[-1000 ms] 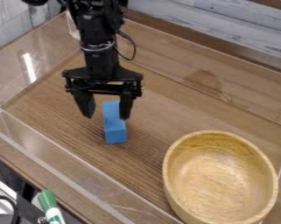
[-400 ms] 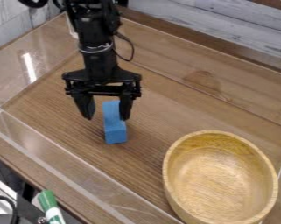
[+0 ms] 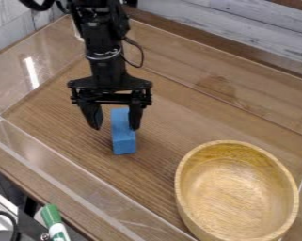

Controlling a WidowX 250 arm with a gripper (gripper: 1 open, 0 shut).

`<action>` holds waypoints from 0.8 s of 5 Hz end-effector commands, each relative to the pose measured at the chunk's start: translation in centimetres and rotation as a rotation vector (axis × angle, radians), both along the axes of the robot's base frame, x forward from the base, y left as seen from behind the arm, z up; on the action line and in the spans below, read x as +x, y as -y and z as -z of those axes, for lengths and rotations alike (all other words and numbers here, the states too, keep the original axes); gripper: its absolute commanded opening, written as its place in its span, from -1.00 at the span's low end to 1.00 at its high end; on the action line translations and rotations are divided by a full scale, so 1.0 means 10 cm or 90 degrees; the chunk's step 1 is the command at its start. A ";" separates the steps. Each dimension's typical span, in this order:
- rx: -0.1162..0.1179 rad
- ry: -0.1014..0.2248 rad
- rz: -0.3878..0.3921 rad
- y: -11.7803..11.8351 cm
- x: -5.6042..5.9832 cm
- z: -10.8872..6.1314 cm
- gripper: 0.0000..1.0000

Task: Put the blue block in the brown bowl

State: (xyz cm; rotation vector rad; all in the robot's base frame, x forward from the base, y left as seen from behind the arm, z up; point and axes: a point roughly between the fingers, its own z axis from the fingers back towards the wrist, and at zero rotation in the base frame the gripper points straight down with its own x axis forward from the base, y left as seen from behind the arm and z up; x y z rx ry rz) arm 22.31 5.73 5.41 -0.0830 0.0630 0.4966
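Right, one arm, one gripper (image 3: 110, 120), pointing straight down at the table, and its two dark fingers (image 3: 89, 113) stand spread wide apart. Nothing clenched, nothing grasped: the hand is released.

Count the pieces. One blue block (image 3: 121, 131), and that's the only block out there. It lies on the wooden tabletop (image 3: 229, 104) with its far end tucked up between the two fingers and its near end poking out below them toward the camera. The fingers flank that upper end, one on either side, with a visible gap to the left finger; whether the right finger touches the block cannot be told from this angle.

One brown bowl (image 3: 237, 191), big, round, thick-rimmed, light wood with the grain showing. It sits below and well to the right of the hand, toward the near right corner of the table, clearly apart from both gripper and block. Its inside shows only bare wood grain, so the block is outside it, back under the gripper.

Around all this runs one clear plastic wall (image 3: 65, 184), a low transparent barrier, passing below and to the left of the hand along the near edge of the table. Down at the bottom left, beyond that wall and far below the hand, there is one green-and-white object (image 3: 50, 224), partly cut off by the frame; what it is cannot be told.
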 end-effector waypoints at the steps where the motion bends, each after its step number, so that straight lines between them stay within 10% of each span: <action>1: 0.004 0.018 -0.010 -0.03 0.04 -0.01 1.00; 4: -0.001 0.019 -0.035 -0.01 0.05 0.16 1.00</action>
